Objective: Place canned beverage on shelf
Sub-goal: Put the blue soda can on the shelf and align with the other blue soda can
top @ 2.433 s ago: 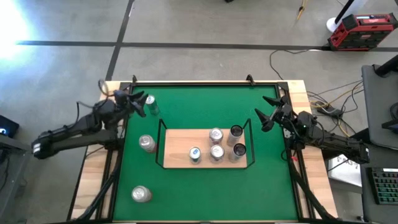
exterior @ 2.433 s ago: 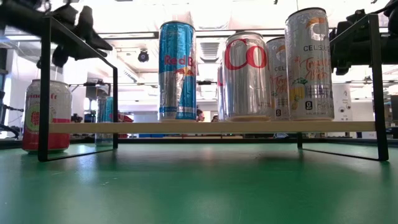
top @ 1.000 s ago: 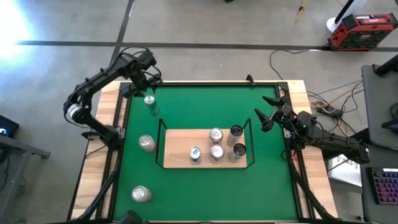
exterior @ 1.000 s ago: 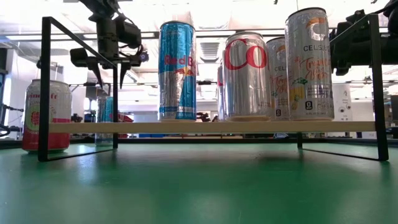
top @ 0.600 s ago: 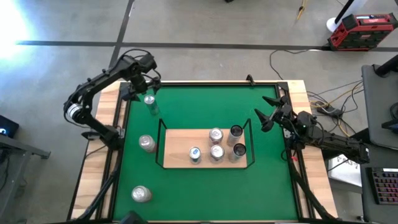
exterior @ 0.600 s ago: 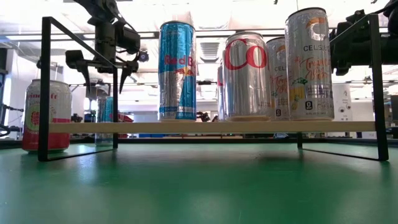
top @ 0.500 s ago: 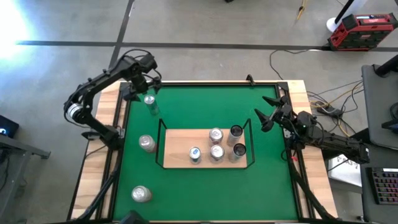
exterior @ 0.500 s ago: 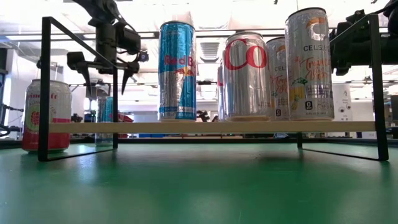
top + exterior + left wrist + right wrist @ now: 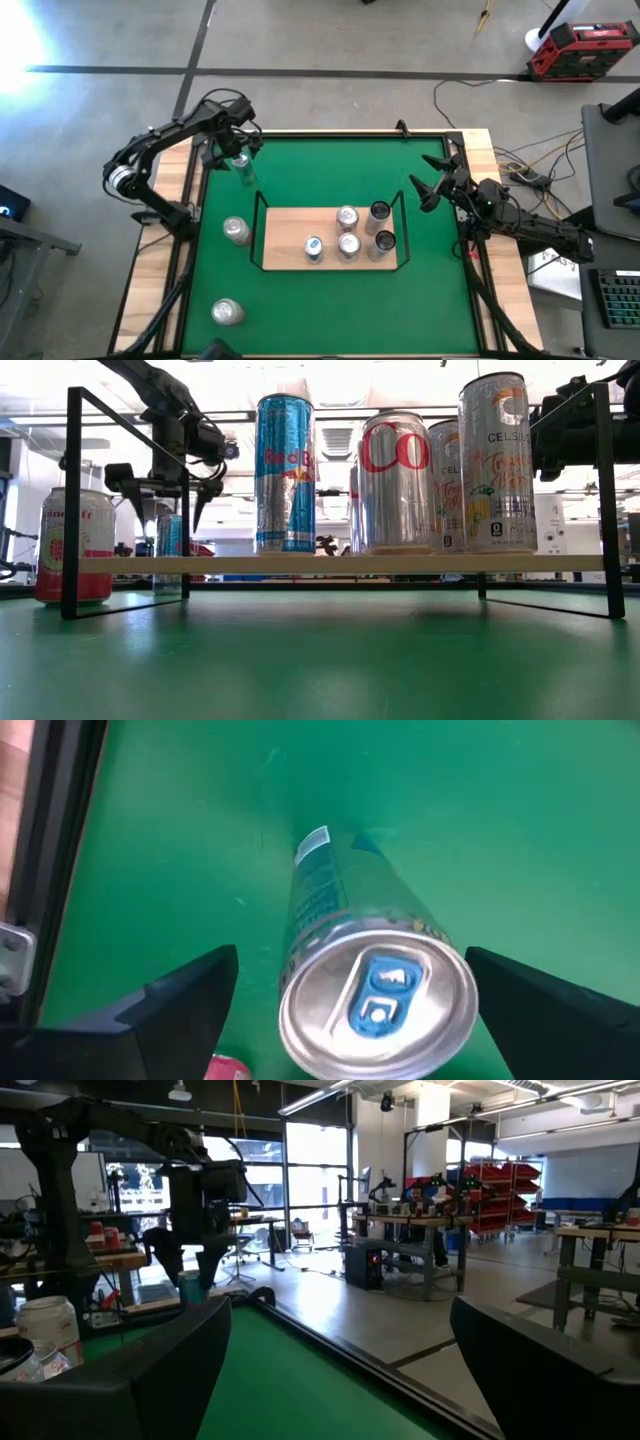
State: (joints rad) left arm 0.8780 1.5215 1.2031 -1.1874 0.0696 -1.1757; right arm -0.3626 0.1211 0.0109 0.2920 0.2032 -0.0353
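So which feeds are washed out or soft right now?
High view: window glare blows out the far-left corner. Low view: bright ceiling backlights the cans on the shelf. Left wrist view: the teal can is sharp, the open left tool slightly soft.

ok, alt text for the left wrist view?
Looking straight down on an upright slim can with a blue pull tab, standing on the green tabletop. The left gripper is open, one dark finger on each side of the can, not touching it.

green felt tabletop (image 9: 330,300), light-wood shelf (image 9: 290,250), teal can (image 9: 350,970) with blue tab
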